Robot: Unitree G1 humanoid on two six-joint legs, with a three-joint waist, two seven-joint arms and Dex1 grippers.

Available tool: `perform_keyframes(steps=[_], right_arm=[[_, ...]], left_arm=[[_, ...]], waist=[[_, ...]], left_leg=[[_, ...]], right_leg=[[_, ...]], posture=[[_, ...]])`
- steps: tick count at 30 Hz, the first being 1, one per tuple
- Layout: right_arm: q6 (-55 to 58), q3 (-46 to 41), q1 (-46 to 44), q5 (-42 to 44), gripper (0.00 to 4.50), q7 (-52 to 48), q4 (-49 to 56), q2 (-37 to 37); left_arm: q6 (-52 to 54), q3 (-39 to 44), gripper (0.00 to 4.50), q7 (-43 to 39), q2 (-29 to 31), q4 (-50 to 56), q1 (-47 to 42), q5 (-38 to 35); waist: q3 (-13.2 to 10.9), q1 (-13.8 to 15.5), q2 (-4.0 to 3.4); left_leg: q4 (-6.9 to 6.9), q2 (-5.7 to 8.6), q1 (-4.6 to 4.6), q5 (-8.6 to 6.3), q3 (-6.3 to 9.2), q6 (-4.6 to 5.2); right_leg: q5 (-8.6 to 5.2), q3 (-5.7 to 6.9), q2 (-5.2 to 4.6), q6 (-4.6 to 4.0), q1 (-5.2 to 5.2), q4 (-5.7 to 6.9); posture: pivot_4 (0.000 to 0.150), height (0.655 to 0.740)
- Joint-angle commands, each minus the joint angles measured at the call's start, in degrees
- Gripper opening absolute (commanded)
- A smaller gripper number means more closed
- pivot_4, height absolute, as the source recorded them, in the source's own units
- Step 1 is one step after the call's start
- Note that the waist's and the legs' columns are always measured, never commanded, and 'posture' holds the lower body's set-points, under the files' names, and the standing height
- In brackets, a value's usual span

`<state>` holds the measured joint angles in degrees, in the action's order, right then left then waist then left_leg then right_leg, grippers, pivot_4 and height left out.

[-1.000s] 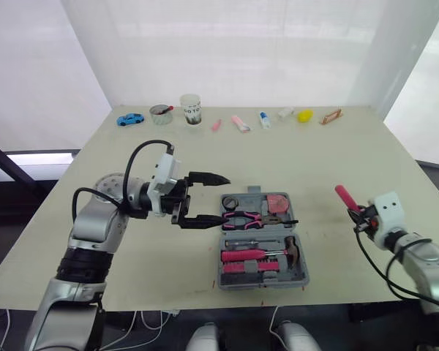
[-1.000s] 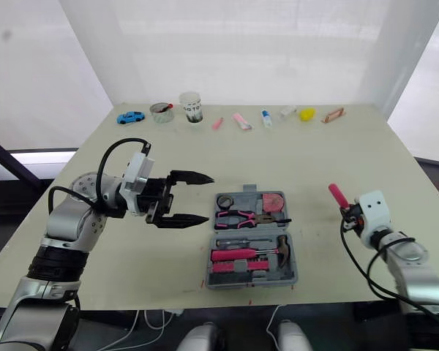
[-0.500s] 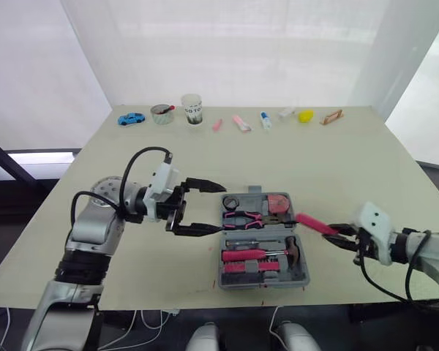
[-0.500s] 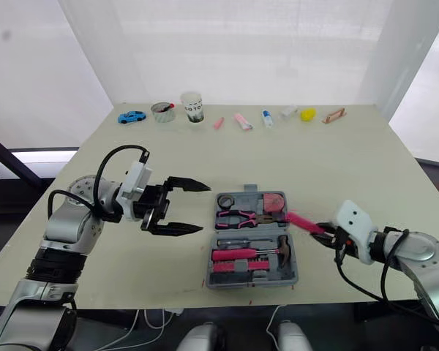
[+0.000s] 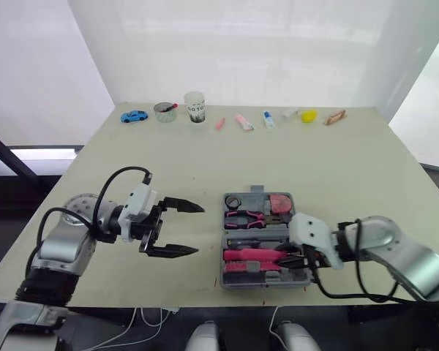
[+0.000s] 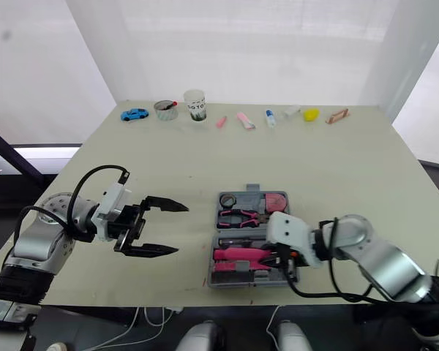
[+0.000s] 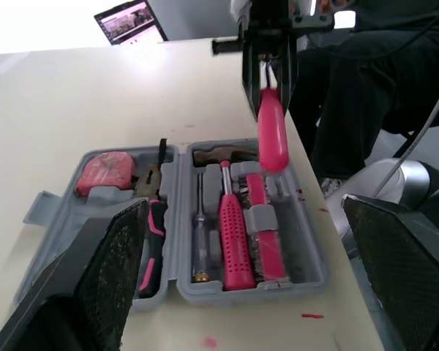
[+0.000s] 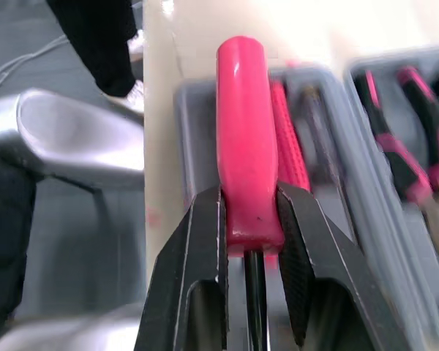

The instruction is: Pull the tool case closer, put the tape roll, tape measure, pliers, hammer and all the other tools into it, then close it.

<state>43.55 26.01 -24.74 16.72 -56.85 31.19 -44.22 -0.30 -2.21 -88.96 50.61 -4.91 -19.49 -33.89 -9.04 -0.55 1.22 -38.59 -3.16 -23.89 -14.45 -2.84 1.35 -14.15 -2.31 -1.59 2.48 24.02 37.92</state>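
Clamping a pink-handled screwdriver point(image 8: 247, 131), the right gripper point(image 8: 250, 213) hangs low over the front half of the open tool case point(image 7: 309, 243), near the table's point(image 5: 336, 168) front edge. The left gripper point(image 5: 200, 229) hovers beside the case, fingers spread wide.

I see a smooth, glossy pink plastic tool handle point(image 8: 246, 139) pinched between the matt black plastic fingers point(image 8: 201, 256) of the right gripper point(image 8: 250, 194). The grey moulded plastic tool case point(image 7: 307, 241) has a dull, even finish. The hammer's metal head point(image 7: 219, 153) looks dark and unpolished. The cream tabletop point(image 7: 73, 110) is matt and smooth.
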Motion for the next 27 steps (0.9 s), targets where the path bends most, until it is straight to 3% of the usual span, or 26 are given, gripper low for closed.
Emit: perform_keyframes(steps=[1,12,27], right_arm=[[0.39,4.45,-2.95,-4.48,0.39,0.08,-1.2,0.08],[3.54,17.72,-11.12,-14.52,0.39,-0.96,-5.62,5.1],[5.39,20.99,-10.84,-18.65,0.39,1.13,-9.97,11.52]], left_arm=[[-2.92,1.55,4.5,-3.54,2.19,2.05,1.78,-0.8],[-4.74,1.53,4.5,-3.54,4.82,3.49,7.43,-1.57],[-8.17,-0.51,4.5,-3.54,6.45,2.06,7.69,0.11]], waist=[[0.0,0.07,0.01],[-0.01,-0.17,0.02],[0.0,-0.22,0.04]], left_leg=[[0.0,0.01,0.0,0.0,-0.04,0.0],[0.0,-0.02,0.05,0.0,-0.22,0.0],[0.0,-0.03,0.07,0.0,-0.34,0.0]], right_leg=[[0.0,0.01,-0.02,0.0,0.0,-0.01],[-0.01,0.02,-0.02,-0.02,0.04,0.07],[-0.01,0.01,-0.04,-0.01,0.05,0.08]], posture=[[0.15,0.74],[0.15,0.74],[0.15,0.74]])
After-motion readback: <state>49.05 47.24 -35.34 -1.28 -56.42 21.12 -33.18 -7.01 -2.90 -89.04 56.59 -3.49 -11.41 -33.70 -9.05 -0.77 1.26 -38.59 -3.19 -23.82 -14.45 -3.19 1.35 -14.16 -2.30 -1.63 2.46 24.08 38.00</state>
